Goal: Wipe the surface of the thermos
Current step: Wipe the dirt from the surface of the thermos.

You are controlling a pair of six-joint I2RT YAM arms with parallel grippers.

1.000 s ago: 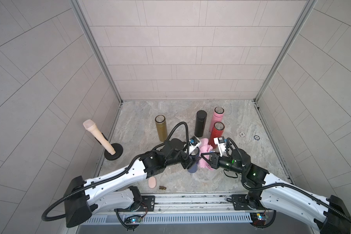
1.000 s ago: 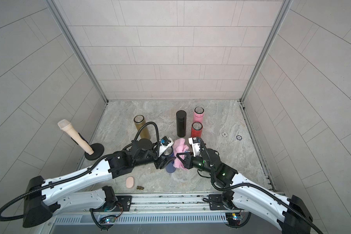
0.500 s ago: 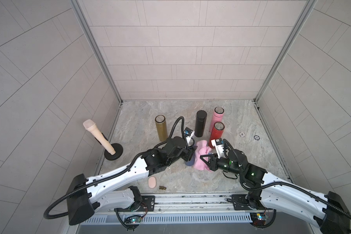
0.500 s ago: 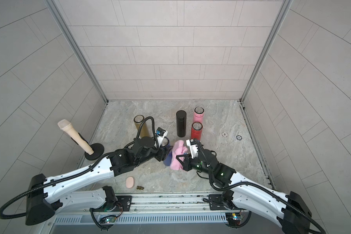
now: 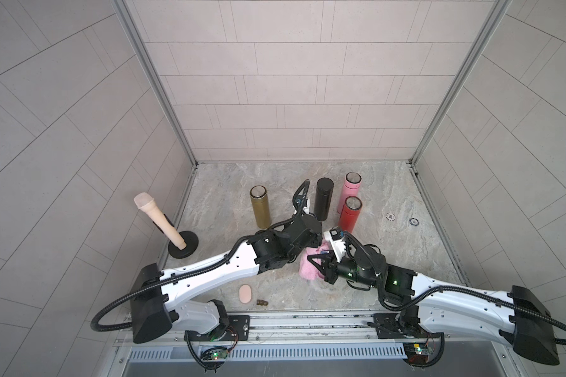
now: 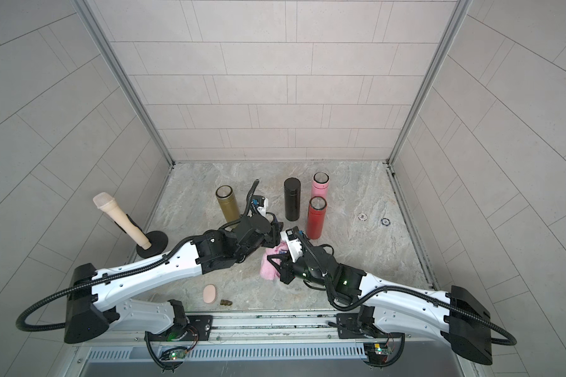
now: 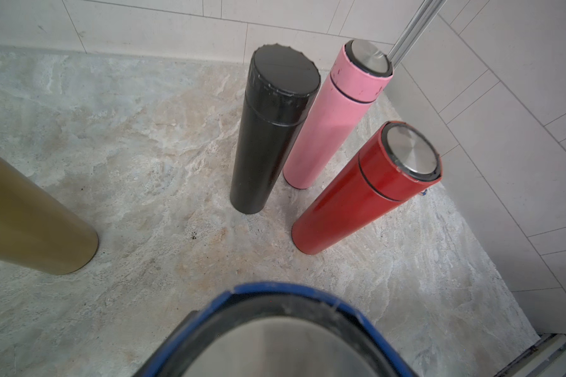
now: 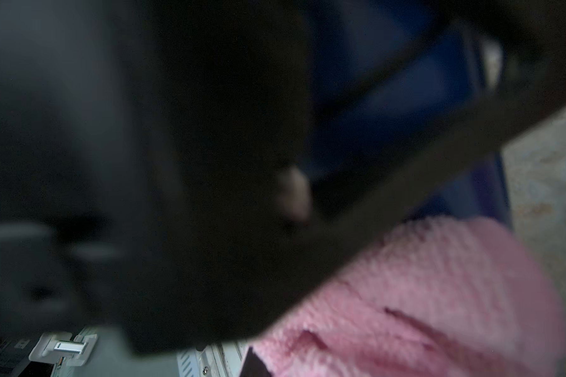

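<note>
The blue thermos (image 7: 275, 339) is near the middle of the bench (image 5: 229, 196). In both top views the left arm hides most of it. The left tool (image 5: 312, 242) is pinched on the blue thermos. Right beside it, at 6 o'clock, is the pink cloth (image 5: 307, 272). The right tool (image 5: 314, 263) is squeezed tight on that cloth. Around the blue thermos stand a black thermos (image 5: 323, 199) at 12 o'clock, a pink thermos (image 5: 350, 191) at 1, a red thermos (image 5: 349, 217) at 2 and a gold thermos (image 5: 260, 210) at 10.
</note>
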